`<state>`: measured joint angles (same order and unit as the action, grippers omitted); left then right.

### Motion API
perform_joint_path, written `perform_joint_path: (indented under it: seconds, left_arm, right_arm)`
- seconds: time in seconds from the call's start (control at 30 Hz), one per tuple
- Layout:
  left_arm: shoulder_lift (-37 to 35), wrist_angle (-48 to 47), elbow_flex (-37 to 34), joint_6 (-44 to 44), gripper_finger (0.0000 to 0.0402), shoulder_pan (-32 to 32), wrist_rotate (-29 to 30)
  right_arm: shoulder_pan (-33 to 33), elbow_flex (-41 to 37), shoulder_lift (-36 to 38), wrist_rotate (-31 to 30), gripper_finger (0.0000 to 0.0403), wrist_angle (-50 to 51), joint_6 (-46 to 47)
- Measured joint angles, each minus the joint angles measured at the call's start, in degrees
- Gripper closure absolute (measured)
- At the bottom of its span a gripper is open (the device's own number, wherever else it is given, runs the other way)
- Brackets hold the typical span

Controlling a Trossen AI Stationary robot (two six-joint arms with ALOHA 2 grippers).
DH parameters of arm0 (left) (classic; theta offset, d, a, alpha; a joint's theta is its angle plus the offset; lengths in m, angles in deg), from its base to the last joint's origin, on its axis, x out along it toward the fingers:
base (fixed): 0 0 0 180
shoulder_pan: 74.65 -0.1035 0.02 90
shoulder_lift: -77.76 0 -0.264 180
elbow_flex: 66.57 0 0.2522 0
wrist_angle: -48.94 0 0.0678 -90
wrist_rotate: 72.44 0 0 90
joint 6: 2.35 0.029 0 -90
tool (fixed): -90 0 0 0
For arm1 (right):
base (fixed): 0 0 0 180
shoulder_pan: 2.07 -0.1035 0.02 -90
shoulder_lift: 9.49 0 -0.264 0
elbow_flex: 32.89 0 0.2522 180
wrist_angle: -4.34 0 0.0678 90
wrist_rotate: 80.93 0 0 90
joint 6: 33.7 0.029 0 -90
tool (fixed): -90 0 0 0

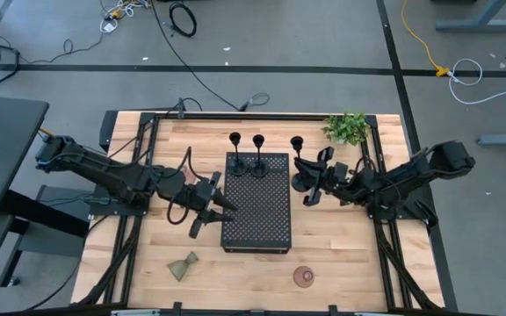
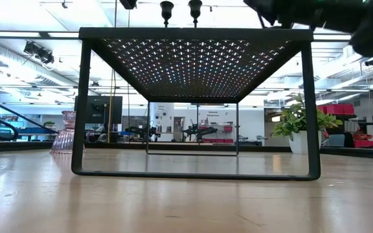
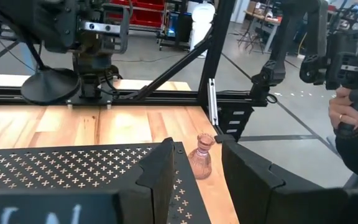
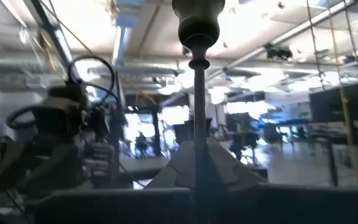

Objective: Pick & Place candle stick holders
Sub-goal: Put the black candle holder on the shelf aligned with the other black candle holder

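Observation:
Two slim black holders (image 1: 234, 154) (image 1: 258, 154) stand by their round bases on the far end of the black perforated tray (image 1: 257, 219). My right gripper (image 1: 309, 186) is just right of the tray's far right corner, shut on the third black holder (image 1: 298, 162). My left gripper (image 1: 213, 206) is open and empty at the tray's left edge (image 3: 73, 168). The olive-green hourglass holder (image 1: 183, 265) lies on its side near the front left. A pinkish glass holder (image 1: 304, 277) stands at the front right and also shows in the left wrist view (image 3: 201, 155). The same pinkish glass holder (image 2: 63, 133) shows left of the tray in the low view. My right gripper pinches the black holder's thin stem (image 4: 197, 134) between its two fingers, low on the stem. The fingers come level from the table's right side and lie across the stem. The holder stands upright with its cup (image 4: 196, 22) on top, its base above the table beside the tray.
A small leafy plant (image 1: 348, 128) stands at the far right corner. Black frame rails (image 1: 385, 237) run along the table's left and right sides. A person's hand (image 3: 347, 118) shows beyond the table's front edge. Bare wood lies in front of the tray.

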<state>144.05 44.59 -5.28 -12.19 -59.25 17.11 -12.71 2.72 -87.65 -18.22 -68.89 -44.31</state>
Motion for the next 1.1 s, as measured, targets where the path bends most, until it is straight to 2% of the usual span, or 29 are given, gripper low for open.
perform_joint_path:
  seconds: [0.1, 0.5, 0.73, 0.93, 1.1]
  left_arm:
    - [0.04, -0.04, 0.00, -0.02, 0.0264, 0.00, 0.00]
    - [0.06, -0.37, 0.00, 0.02, 0.0264, 1.01, -0.11]
    - [0.06, -0.35, 0.00, 0.04, 0.0264, 0.98, 0.00]
    - [0.06, -0.32, 0.02, 0.02, 0.0264, 0.98, -0.02]
    - [0.06, -0.32, 0.02, 0.04, 0.0264, 0.98, -0.02]
  right_arm:
    - [2.17, 0.06, -2.66, 3.75, 0.0403, -3.02, 0.70]
    - [7.17, 0.31, -6.94, 7.28, 0.0403, -2.96, 4.16]
    - [9.25, 0.31, -7.35, 12.89, 0.0403, -3.08, 4.49]
    - [11.31, 0.31, -10.21, 10.61, 0.0403, -3.11, 6.99]
    - [12.89, 0.92, -11.67, 13.24, 0.0403, -3.10, 8.20]
